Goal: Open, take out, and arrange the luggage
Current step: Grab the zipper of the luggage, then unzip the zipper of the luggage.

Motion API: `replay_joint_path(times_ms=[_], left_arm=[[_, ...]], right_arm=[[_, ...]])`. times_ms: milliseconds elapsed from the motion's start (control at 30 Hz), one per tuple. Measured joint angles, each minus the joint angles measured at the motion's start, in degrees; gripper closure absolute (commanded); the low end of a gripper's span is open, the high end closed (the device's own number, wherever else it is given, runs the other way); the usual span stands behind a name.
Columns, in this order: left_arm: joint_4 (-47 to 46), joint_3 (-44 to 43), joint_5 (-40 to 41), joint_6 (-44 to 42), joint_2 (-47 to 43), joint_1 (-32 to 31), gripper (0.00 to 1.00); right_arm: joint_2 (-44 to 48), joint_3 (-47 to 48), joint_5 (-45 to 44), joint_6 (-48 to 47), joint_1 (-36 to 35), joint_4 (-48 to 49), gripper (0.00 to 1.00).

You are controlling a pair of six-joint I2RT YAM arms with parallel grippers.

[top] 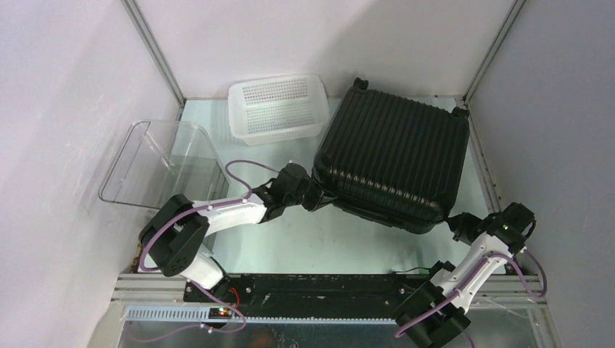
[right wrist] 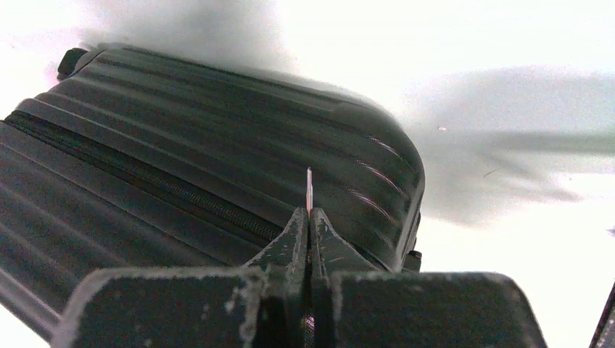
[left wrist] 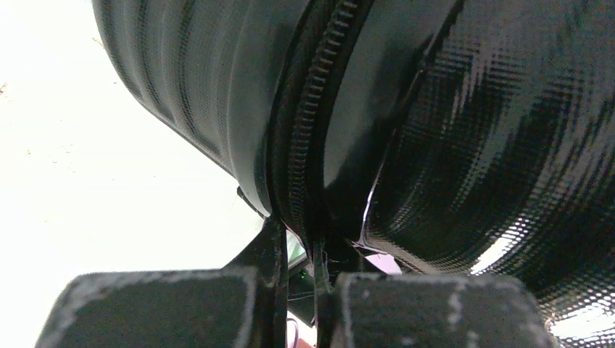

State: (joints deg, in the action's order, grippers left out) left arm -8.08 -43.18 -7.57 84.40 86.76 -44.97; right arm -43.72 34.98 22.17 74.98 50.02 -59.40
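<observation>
Currently the luggage (top: 395, 156) is lying ribbed shell up on the table (top: 319, 246), turned at an angle, with its wheels pointing toward the far side.

1. The left gripper (top: 313, 194) is sitting at the near left corner of the luggage. In the left wrist view its jaws are standing almost together, clenched on the zipper seam (left wrist: 312, 123), which is running up from between the fingertips along the curved corner.
2. The right gripper (top: 451, 222) is sitting just off the near right corner of the luggage. In the right wrist view its jaws are pressing fully together. A thin pale sliver (right wrist: 309, 188) is standing up from the line where the tips meet; what it is cannot be told.
3. A white perforated basket (top: 275, 109) is resting just beyond the far left corner of the luggage.
4. A clear plastic bin (top: 163, 163) is standing well to the left of the luggage, beside the left arm.
</observation>
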Motion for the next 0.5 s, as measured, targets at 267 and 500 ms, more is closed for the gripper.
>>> replay_joint_path(times_ms=[267, 500], left_arm=[[0.6, 0.3, -0.1, -0.3, -0.5, -0.2, 1.0], [1.2, 1.0, -0.2, -0.7, -1.5, -0.3, 1.0]], right_arm=[[1.0, 0.0, -2.1, -1.5, -2.0, 4.2, 1.0], [1.8, 0.0, -5.1, -3.8, -5.3, 6.8, 1.0]])
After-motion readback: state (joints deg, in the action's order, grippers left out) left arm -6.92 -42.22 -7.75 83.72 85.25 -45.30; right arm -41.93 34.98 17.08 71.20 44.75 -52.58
